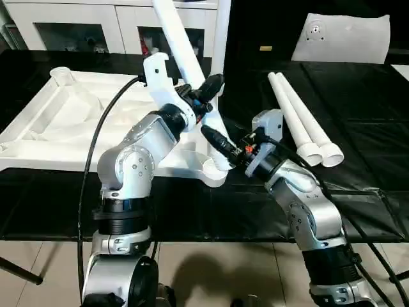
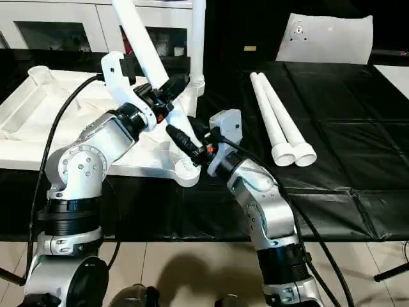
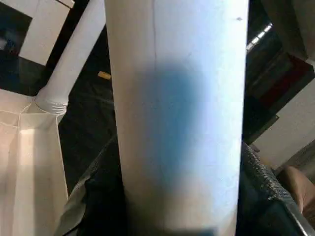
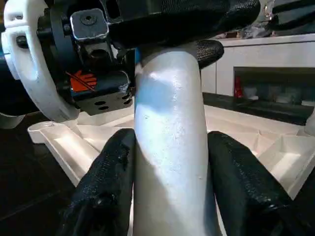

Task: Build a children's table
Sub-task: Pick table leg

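Note:
The white tabletop [image 1: 70,109] lies ribbed side up on the black table, left of centre. One leg [image 1: 222,32] stands upright in its far right corner socket. A second leg [image 1: 176,32] leans, its lower end at the near right corner socket [image 1: 214,171]. My left gripper [image 1: 203,94] is shut on this leaning leg [image 3: 177,98] at mid height. Just above the socket, my right gripper [image 1: 220,142] is shut on the same leg [image 4: 170,147], with a black finger [image 4: 103,182] pressed to each side. Two loose legs [image 1: 297,118] lie side by side on the right.
A white cabinet with glass doors [image 1: 77,29] stands behind the table. A flat white board [image 1: 345,38] rests at the back right. A black cable [image 1: 96,147] loops from my left arm over the tabletop's near rim. The table's front edge [image 1: 211,240] runs just below my elbows.

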Tool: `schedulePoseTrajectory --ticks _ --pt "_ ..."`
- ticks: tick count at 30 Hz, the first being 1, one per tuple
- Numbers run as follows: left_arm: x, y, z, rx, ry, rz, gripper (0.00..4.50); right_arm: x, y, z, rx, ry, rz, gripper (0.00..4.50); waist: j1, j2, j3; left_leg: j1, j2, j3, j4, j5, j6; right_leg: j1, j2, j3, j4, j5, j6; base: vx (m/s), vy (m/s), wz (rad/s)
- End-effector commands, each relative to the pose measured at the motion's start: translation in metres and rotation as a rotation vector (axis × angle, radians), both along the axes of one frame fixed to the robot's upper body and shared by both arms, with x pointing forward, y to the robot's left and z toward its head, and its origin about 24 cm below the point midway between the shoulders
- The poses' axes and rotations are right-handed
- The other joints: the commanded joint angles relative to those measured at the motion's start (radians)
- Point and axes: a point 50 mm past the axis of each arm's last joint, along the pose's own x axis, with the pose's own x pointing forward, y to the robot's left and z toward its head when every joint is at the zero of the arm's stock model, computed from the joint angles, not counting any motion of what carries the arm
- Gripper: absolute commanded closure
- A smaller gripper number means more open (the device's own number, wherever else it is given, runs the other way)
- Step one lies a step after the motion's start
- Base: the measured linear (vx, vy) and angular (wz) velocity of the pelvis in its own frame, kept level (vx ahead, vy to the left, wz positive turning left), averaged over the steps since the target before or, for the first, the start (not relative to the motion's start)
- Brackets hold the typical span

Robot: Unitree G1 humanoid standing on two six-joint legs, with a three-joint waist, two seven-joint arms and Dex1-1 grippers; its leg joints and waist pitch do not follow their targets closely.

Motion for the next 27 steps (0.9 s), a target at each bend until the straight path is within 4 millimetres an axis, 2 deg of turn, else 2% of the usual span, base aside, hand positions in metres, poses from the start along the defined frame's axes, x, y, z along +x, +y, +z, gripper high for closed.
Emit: schedulePoseTrajectory --ticks 1,3,7,8,10,12,14,16,17,19,20,21,24,26,27 --pt "0.004 0.011 0.002 0.049 -0.029 0.047 2.55 0.003 -0.006 0.002 0.007 0.005 -0.033 2.28 -0.006 -0.003 -0.097 0.038 0.036 -0.024 -0.065 -0.166 0.002 0.040 -0.061 0.029 -0.082 -0.142 -0.166 0.000 0.000 0.00" --pt "0.005 0.014 0.001 0.078 -0.039 0.055 2.55 0.002 -0.005 0.002 0.018 0.015 -0.005 1.93 -0.006 -0.003 -0.097 0.038 0.035 -0.024 -0.066 -0.168 0.004 0.040 -0.060 0.029 -0.083 -0.144 -0.164 0.000 0.000 0.00" --pt "0.010 0.022 0.000 0.125 -0.060 0.060 2.55 0.001 -0.007 0.007 0.036 0.018 0.022 1.72 -0.007 -0.001 -0.097 0.039 0.035 -0.024 -0.067 -0.169 -0.003 0.040 -0.059 0.028 -0.082 -0.145 -0.153 0.000 0.000 0.00" --pt "0.010 0.022 0.000 0.138 -0.067 0.054 2.59 0.001 -0.007 0.008 0.044 0.019 0.021 1.54 -0.008 -0.001 -0.098 0.040 0.035 -0.024 -0.067 -0.168 -0.005 0.040 -0.060 0.028 -0.081 -0.148 -0.154 0.000 0.000 0.00" --pt "0.011 0.024 0.000 0.164 -0.082 0.015 2.61 0.003 -0.012 0.013 0.081 0.037 0.018 1.46 -0.008 -0.003 -0.098 0.041 0.035 -0.024 -0.068 -0.166 -0.007 0.040 -0.061 0.028 -0.082 -0.147 -0.160 0.000 0.000 0.00" --pt "0.011 0.024 0.000 0.167 -0.086 -0.004 2.61 0.004 -0.014 0.014 0.090 0.047 0.019 1.19 -0.006 0.000 -0.098 0.044 0.035 -0.023 -0.066 -0.158 -0.005 0.036 -0.060 0.029 -0.079 -0.136 -0.168 0.000 0.000 0.00" --pt "0.009 0.022 0.001 0.172 -0.106 -0.104 2.61 0.005 -0.023 0.017 0.103 0.133 0.071 1.09 -0.004 -0.003 -0.099 0.044 0.034 -0.023 -0.067 -0.144 -0.002 0.041 -0.059 0.028 -0.076 -0.120 -0.174 0.000 0.000 0.00" --pt "0.008 0.020 0.002 0.170 -0.114 -0.145 2.61 0.006 -0.026 0.018 0.097 0.147 0.085 1.00 -0.002 -0.001 -0.099 0.045 0.035 -0.021 -0.066 -0.144 -0.008 0.038 -0.060 0.029 -0.075 -0.117 -0.177 0.000 0.000 0.00" --pt "0.007 0.018 0.003 0.163 -0.121 -0.196 2.61 0.007 -0.030 0.019 0.080 0.157 0.104 0.73 -0.002 -0.002 -0.099 0.043 0.034 -0.020 -0.066 -0.148 -0.013 0.039 -0.062 0.028 -0.075 -0.118 -0.181 0.000 0.000 0.00" --pt "0.002 0.013 0.008 0.129 -0.139 -0.310 2.61 0.007 -0.035 0.021 0.062 0.180 0.168 0.68 -0.001 -0.007 -0.099 0.042 0.033 -0.019 -0.064 -0.143 -0.012 0.042 -0.064 0.029 -0.075 -0.122 -0.189 0.000 0.000 0.00" --pt "0.001 0.012 0.009 0.127 -0.147 -0.342 2.61 0.006 -0.036 0.022 0.059 0.185 0.189 0.49 0.000 -0.008 -0.099 0.042 0.032 -0.019 -0.064 -0.141 -0.010 0.043 -0.064 0.028 -0.075 -0.125 -0.191 0.000 0.000 0.00" --pt "-0.001 0.009 0.011 0.122 -0.155 -0.387 2.61 0.005 -0.037 0.023 0.046 0.188 0.227 0.49 0.000 -0.011 -0.099 0.040 0.033 -0.018 -0.064 -0.138 -0.005 0.044 -0.065 0.029 -0.077 -0.127 -0.191 0.000 0.000 0.00" --pt "-0.004 0.006 0.013 0.113 -0.169 -0.449 2.61 0.002 -0.037 0.024 0.022 0.193 0.283 0.37 0.001 -0.012 -0.099 0.039 0.032 -0.018 -0.061 -0.127 0.002 0.045 -0.065 0.029 -0.074 -0.123 -0.198 0.000 0.000 0.00" --pt "-0.010 0.000 0.019 0.086 -0.208 -0.568 2.61 -0.004 -0.037 0.025 0.004 0.210 0.383 0.37 0.003 -0.017 -0.099 0.040 0.032 -0.017 -0.060 -0.127 0.011 0.048 -0.067 0.028 -0.076 -0.137 -0.203 0.000 0.000 0.00" --pt "-0.013 -0.002 0.021 0.079 -0.225 -0.615 2.61 -0.006 -0.037 0.026 0.000 0.217 0.420 0.37 0.004 -0.014 -0.100 0.040 0.035 -0.017 -0.060 -0.121 0.012 0.047 -0.068 0.029 -0.074 -0.137 -0.205 0.000 0.000 0.00"
